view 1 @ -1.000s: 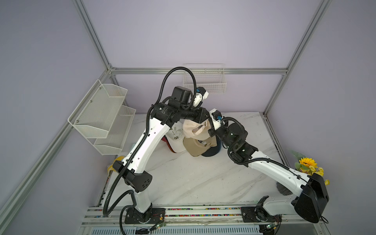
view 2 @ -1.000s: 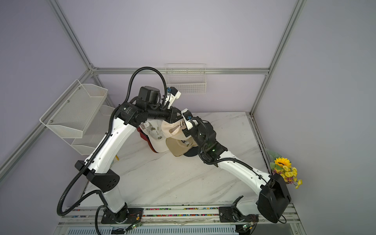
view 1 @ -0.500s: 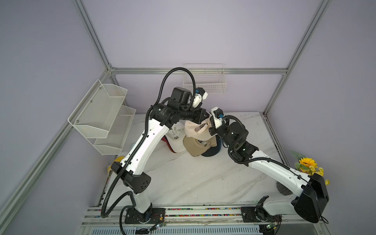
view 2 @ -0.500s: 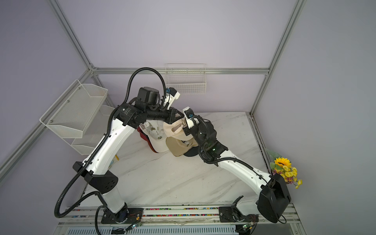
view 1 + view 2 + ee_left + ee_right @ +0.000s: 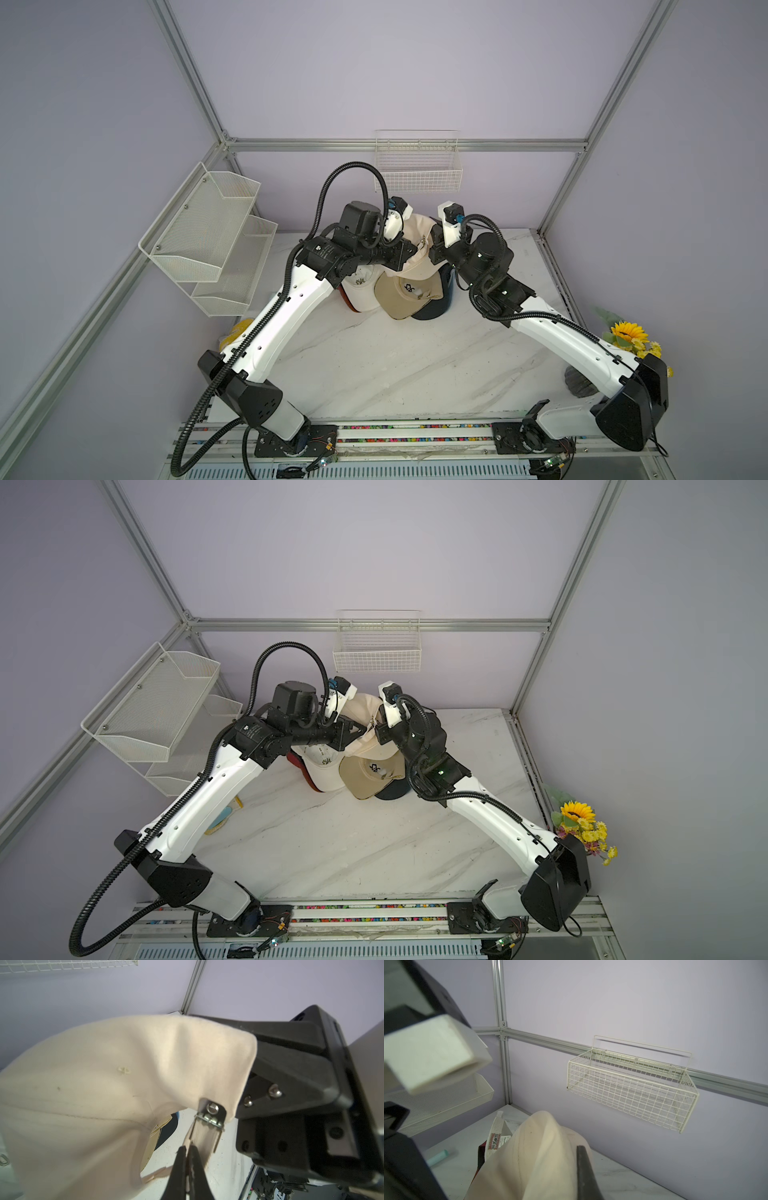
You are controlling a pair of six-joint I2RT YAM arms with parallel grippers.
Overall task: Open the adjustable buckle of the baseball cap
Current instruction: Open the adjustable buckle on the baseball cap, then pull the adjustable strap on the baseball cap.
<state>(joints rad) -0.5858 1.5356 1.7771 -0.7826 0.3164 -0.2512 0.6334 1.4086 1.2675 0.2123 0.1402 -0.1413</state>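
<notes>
The left claw [image 5: 188, 1150] is pinched shut. Its two slim black fingers taper to blunt tips that meet on the loose tail of a flat, woven beige strap [image 5: 204, 1136], finely ribbed along its length. Just past the tips the strap runs through the buckle [image 5: 210, 1116], a small bright-metal clasp with a round rivet, a cross bar and thin wire sides. The buckle sits at the rear edge of the baseball cap [image 5: 104, 1084], soft cream cotton with faint stitched seams, one sewn eyelet and a few small dark specks. That same edge, right beside the buckle, passes between the blocky, matt black jaws of the right claw [image 5: 254, 1064], which is clamped on the cloth. Two shiny screw heads show on its lower finger. In the right wrist view one smooth black finger [image 5: 583, 1169] presses into the folded crown.

In both top views the baseball cap [image 5: 417, 230] hangs in the air between the two claws, above the back of the worktop [image 5: 395, 365], a white slab with grey marble veins. Beneath it a tan cap [image 5: 409, 291], a white cap [image 5: 361, 291], a red cap and a dark blue cap [image 5: 436, 309] lie overlapping. A white wire basket [image 5: 417, 174] hangs on the rear wall, and fine-mesh shelves [image 5: 208, 237] hang on the side wall.
</notes>
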